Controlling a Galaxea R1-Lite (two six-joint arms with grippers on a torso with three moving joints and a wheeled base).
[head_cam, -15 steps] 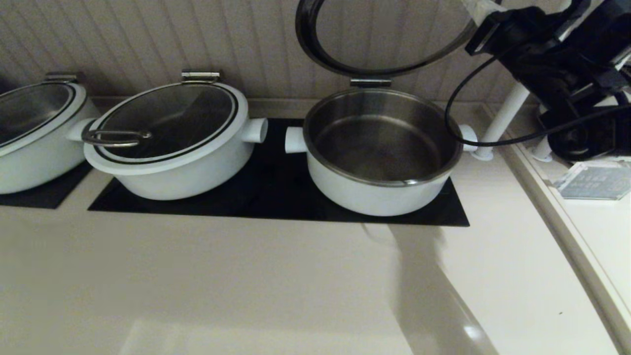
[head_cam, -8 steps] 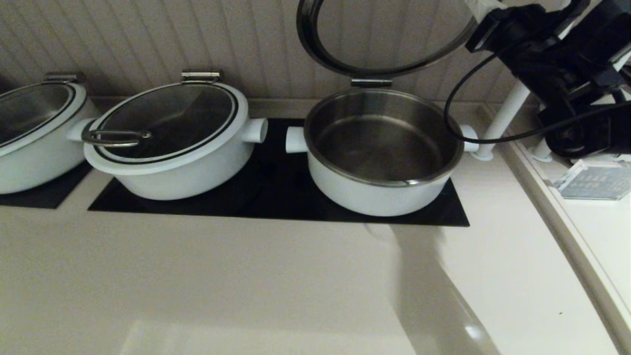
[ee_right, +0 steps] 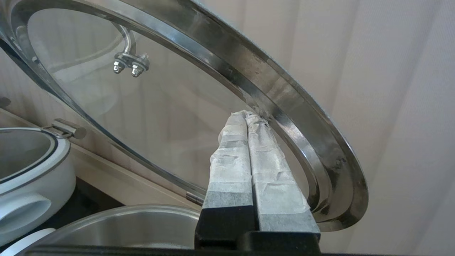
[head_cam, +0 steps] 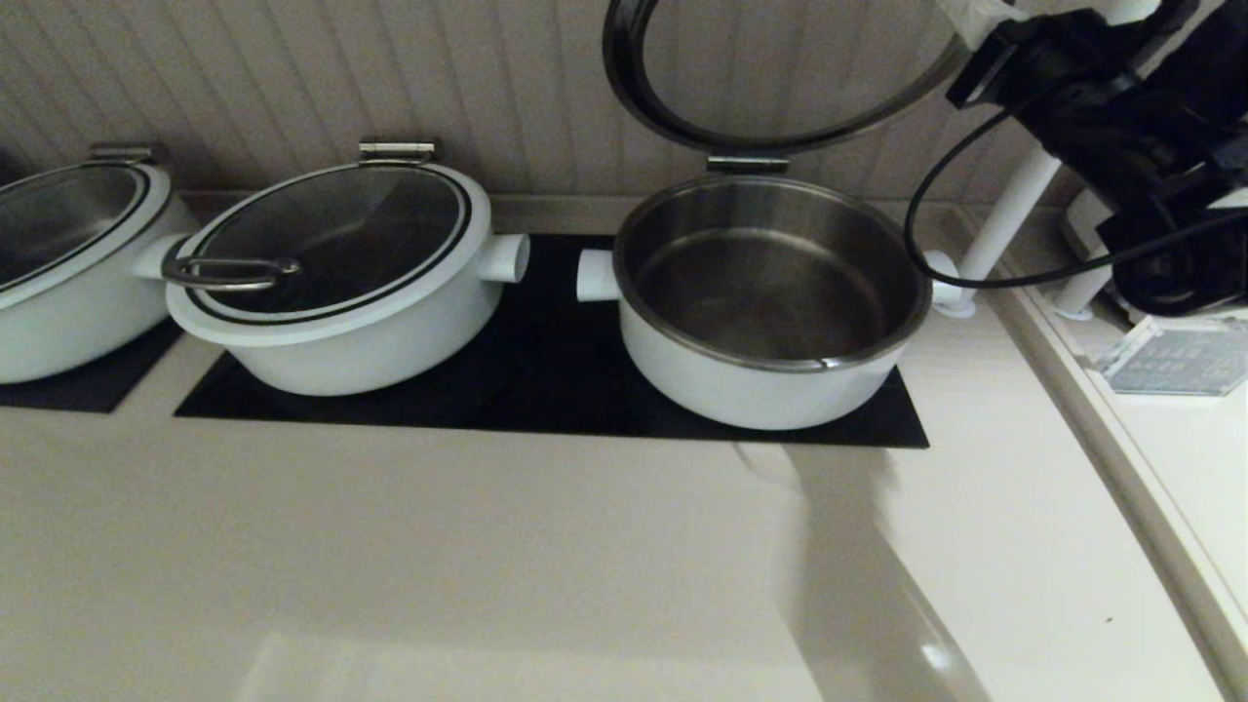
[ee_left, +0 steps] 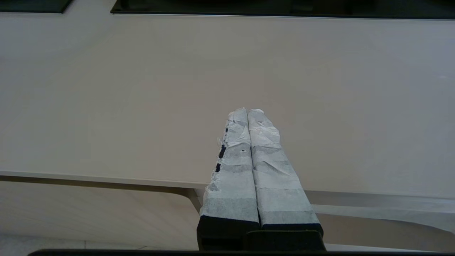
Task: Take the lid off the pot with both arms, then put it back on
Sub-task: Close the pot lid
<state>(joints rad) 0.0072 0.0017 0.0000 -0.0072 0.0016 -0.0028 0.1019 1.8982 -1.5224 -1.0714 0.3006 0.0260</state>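
Observation:
The pot (head_cam: 741, 390) stands open on the right of the black hob, its steel inside bare. Its lid (head_cam: 629, 83) is tipped up on the rear hinge (head_cam: 746, 164), almost upright against the wall. My right gripper (head_cam: 975, 15) is at the lid's upper right edge. In the right wrist view the right gripper (ee_right: 247, 114) is shut, its tips touching the steel inner rim of the lid (ee_right: 284, 106). The lid's handle bolts (ee_right: 129, 65) show through the glass and the pot rim (ee_right: 135, 217) lies below. My left gripper (ee_left: 247, 111) is shut and empty above the bare counter.
A second white pot (head_cam: 331, 331) with a loop-handle lid sits to the left on the hob (head_cam: 546, 390). A third pot (head_cam: 58, 312) is at the far left. A white post (head_cam: 1004, 224) and a clear stand (head_cam: 1180, 356) are on the right. The panelled wall is close behind.
The pot and its raised lid have shifted a little to the right. My right arm has moved right with them. The left gripper shows no earlier frame.

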